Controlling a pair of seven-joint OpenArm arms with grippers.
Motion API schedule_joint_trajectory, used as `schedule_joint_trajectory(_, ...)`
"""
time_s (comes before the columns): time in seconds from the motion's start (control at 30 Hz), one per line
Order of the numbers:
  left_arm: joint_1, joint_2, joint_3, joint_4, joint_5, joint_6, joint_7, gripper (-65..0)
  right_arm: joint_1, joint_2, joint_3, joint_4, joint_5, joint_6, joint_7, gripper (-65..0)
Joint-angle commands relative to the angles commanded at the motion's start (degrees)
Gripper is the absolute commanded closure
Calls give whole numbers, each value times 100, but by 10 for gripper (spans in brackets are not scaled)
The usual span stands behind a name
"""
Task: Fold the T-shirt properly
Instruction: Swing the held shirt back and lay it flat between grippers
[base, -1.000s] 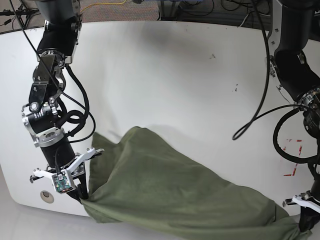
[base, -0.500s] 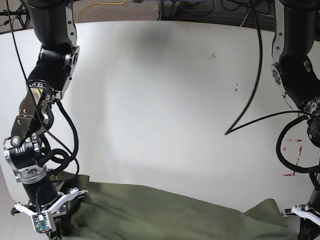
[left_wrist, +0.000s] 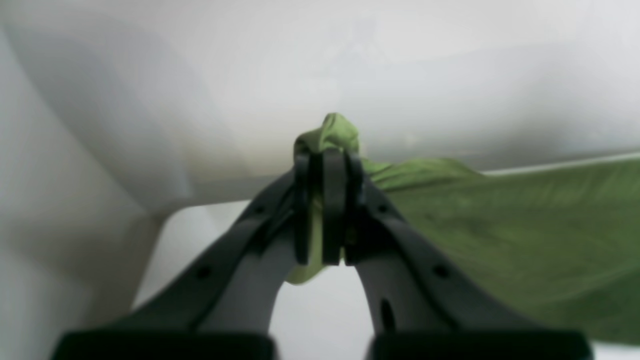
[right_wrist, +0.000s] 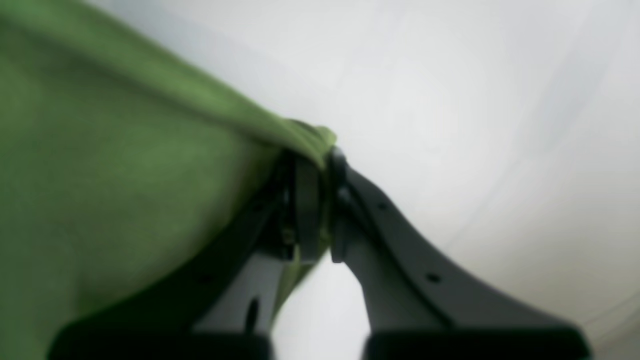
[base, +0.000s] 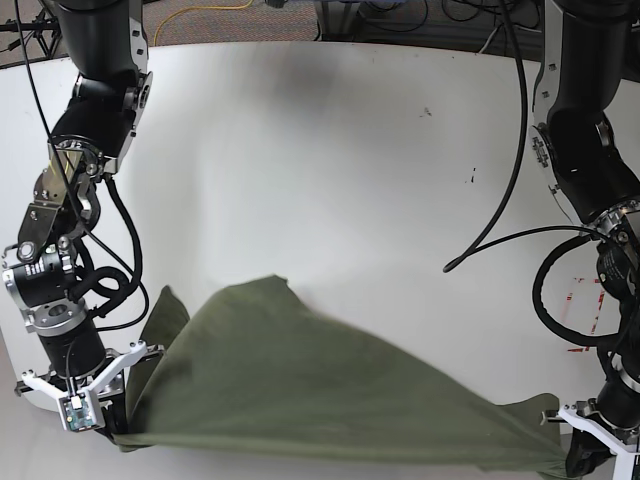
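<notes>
The olive-green T-shirt is stretched wide across the front of the white table, its far edge rising to a peak left of centre. My right gripper, at the left of the base view, is shut on one corner of the cloth. The right wrist view shows its jaws pinching a bunched fold of the T-shirt. My left gripper, at the bottom right, is shut on the opposite corner. In the left wrist view a tuft of T-shirt pokes out above that gripper.
Both grippers hang at the table's front edge. Red tape marks lie on the table near the left arm. A black cable loops over the right part of the table. Cables and floor lie beyond the far edge.
Half a second ago the shirt lay low along the front edge. It now reaches farther over the table, with its far edge lifted. Both grippers keep their hold on the corners.
</notes>
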Motion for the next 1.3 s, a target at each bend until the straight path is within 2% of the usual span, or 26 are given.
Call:
schedule_joint_trajectory(0.07, 99, -31, 31, -60, -29, 20, -1, -6, -150, 9, 17, 42, 9, 9, 21, -6)
schedule_joint_trajectory(0.13, 598, -72, 154, -244, -76, 70, 11, -4, -809, 11, 103, 264, 10, 58, 93, -8)
schedule_joint_trajectory(0.53, 1632, -49, 184, 223, -98, 65, 50, -1, -1787, -81, 228, 440, 74, 62, 146, -7)
schedule_joint_trajectory(0.6, 2348, 31, 475, 580, -89, 44, 94, 0, -2343, -290, 446, 411, 98, 10, 80, -3)
schedule_joint_trajectory(0.93, 3155, 108, 543, 753, -94, -17, 120, 0, -2903, -559, 692, 379, 117, 15, 138, 0)
schedule_joint_trajectory(1.07, 3529, 116, 409, 900, -119, -169, 96, 0, -3079, -689, 818, 429, 125, -5, 61, 0)
schedule_joint_trajectory(1.13, 4338, 104, 13, 1202, -119, -347, -16, 0, -3450, -942, 1047, 521, 46, -30, -75, 0)
schedule_joint_trajectory(1.3, 4543, 91, -187, 1224, -118, -348, -50, -1, -3545, -998, 1062, 504, 35, -28, -89, 0)
